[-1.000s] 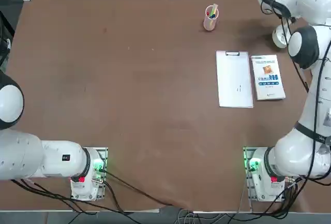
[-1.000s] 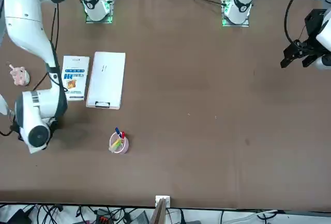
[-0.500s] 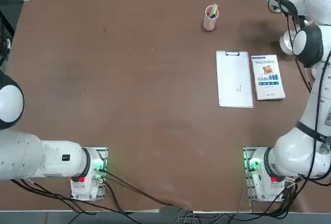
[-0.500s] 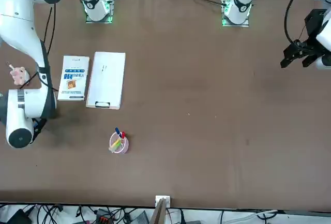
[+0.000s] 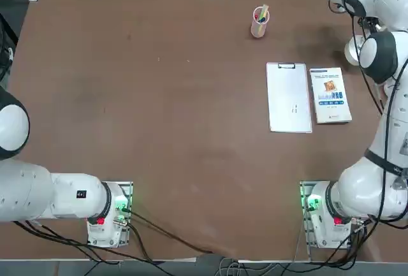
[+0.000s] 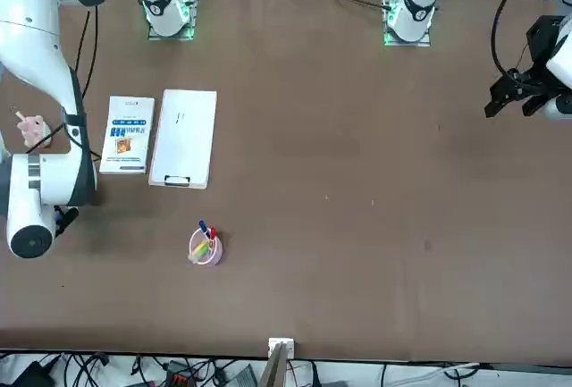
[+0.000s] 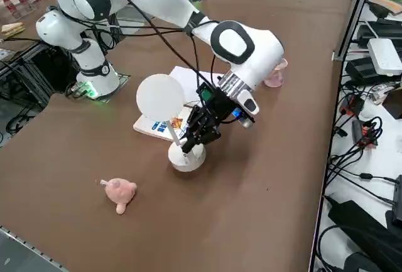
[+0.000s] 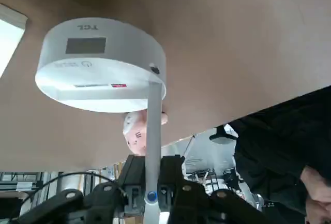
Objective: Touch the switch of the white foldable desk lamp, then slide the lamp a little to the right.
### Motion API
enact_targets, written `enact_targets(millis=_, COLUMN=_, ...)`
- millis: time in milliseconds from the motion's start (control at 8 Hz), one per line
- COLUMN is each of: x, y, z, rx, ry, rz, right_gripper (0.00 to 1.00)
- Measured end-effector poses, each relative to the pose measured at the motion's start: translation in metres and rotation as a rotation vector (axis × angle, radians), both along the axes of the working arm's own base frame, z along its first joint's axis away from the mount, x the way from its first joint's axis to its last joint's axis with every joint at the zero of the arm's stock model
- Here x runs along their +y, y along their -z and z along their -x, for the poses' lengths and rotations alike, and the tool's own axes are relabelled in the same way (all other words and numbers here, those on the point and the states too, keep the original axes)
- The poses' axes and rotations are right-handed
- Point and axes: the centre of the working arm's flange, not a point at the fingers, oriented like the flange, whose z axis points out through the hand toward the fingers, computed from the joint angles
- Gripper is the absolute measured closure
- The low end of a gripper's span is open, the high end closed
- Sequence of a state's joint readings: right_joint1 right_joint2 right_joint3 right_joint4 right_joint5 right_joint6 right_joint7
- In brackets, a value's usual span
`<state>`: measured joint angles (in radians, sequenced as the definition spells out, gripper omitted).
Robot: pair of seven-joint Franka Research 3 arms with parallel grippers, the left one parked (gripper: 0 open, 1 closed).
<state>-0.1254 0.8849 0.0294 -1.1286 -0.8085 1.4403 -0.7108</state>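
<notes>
We find the lamp (image 7: 186,158) farther right than a second ago, near the book (image 5: 330,95). The right gripper (image 8: 152,176) is closed on its stem, fingers either side. From overhead, the robot's arm (image 5: 382,123) hides most of the lamp.

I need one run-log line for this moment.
right gripper: shut on white lamp's stem | lamp base: above table | pink pig: beside robot
</notes>
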Motion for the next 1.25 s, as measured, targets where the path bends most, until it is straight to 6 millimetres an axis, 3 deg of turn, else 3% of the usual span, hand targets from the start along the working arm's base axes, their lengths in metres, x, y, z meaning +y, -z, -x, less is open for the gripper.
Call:
enact_targets(millis=375, x=-0.002, y=0.027, z=0.002, rx=0.041, ry=-0.011, rz=0.026, right_gripper=0.85)
enact_targets(millis=625, x=0.011, y=0.041, z=-0.001, rx=0.072, ry=-0.065, rz=0.078, right_gripper=0.85)
enact_targets(millis=875, x=0.023, y=0.044, z=-0.003, rx=0.079, ry=-0.090, rz=0.089, right_gripper=0.85)
enact_targets(millis=1250, x=0.023, y=0.051, z=-0.002, rx=0.090, ry=-0.094, rz=0.090, right_gripper=0.85)
